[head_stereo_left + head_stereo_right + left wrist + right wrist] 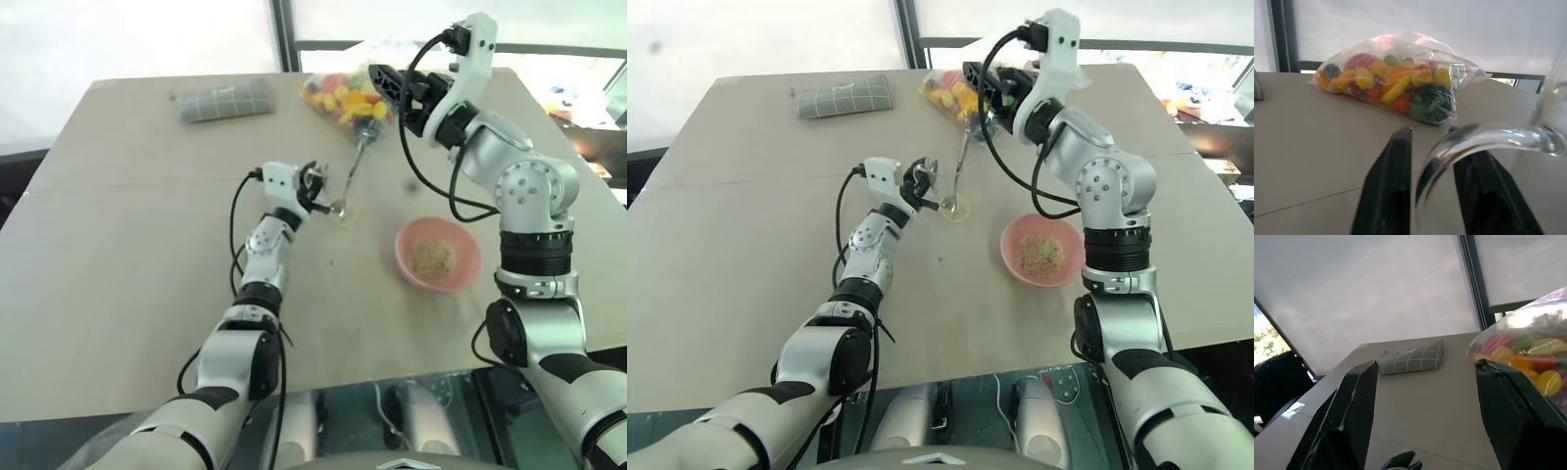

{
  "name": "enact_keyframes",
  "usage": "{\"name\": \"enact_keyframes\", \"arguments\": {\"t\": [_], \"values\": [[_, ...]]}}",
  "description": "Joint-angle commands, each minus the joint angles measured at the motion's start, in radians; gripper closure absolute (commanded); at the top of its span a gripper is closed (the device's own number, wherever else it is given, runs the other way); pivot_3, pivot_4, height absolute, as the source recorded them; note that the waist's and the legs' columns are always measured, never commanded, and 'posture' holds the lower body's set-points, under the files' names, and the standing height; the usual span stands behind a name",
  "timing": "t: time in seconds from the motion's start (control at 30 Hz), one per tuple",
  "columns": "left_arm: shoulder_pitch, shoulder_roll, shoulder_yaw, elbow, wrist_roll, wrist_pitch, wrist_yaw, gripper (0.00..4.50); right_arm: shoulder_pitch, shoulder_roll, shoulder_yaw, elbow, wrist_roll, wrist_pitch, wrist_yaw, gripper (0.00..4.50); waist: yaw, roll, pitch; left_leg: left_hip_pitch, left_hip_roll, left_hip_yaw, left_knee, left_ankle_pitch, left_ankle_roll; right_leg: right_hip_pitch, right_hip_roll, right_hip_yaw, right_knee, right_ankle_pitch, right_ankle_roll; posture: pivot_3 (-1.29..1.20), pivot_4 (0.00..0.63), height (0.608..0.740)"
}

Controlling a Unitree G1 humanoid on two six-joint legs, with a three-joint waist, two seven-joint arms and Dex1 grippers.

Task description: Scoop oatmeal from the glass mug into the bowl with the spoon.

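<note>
The glass mug [340, 208] stands mid-table with the spoon [358, 162] leaning in it, handle rising toward the far side. My left gripper [315, 184] is at the mug's left side. In the left wrist view its black fingers [1388, 186] stand apart, open, with the mug's clear handle [1484, 139] looping between them. My right gripper [385, 83] hangs raised just beyond the top of the spoon's handle, part open with nothing between its fingers [1347, 416]. The pink bowl [465, 257] sits to the right of the mug and holds a small heap of oatmeal [433, 258].
A clear bag of multicoloured toy fruit and vegetables lies at the table's far side, right behind the spoon and under my right gripper. A grey checked cloth [225, 101] lies at the far left. The beige table [118, 255] has open room on its left half.
</note>
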Motion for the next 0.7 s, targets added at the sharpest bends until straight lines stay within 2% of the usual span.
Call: {"name": "enact_keyframes", "arguments": {"t": [0.03,0.5,0.7], "values": [[-0.001,0.0,-0.004,-0.03,-0.012,-0.004,-0.008,1.51,-0.008,-0.004,-0.024,-0.06,-0.003,0.0,0.006,1.37,0.0,0.0,0.0,0.0,0.0,0.0,0.0,0.0,0.0,0.0,0.0,0.0,0.0,0.0,0.0,0.0,0.15,0.718],[0.078,0.04,-0.05,-0.157,0.015,0.002,-0.051,1.51,0.031,-0.025,-0.036,-0.111,-0.021,0.018,0.021,1.37,-0.001,0.0,0.0,0.0,0.0,0.0,-0.001,0.0,0.0,0.0,0.0,0.0,0.0,0.0,0.0,0.0,0.15,0.718],[0.131,0.053,-0.07,-0.237,0.006,0.037,-0.073,1.51,0.127,-0.105,0.019,-0.163,-0.149,-0.059,0.069,1.37,0.0,0.0,0.0,0.0,0.0,0.0,-0.001,0.0,0.0,0.0,0.0,0.0,0.0,0.0,0.0,0.0,0.15,0.718]]}}
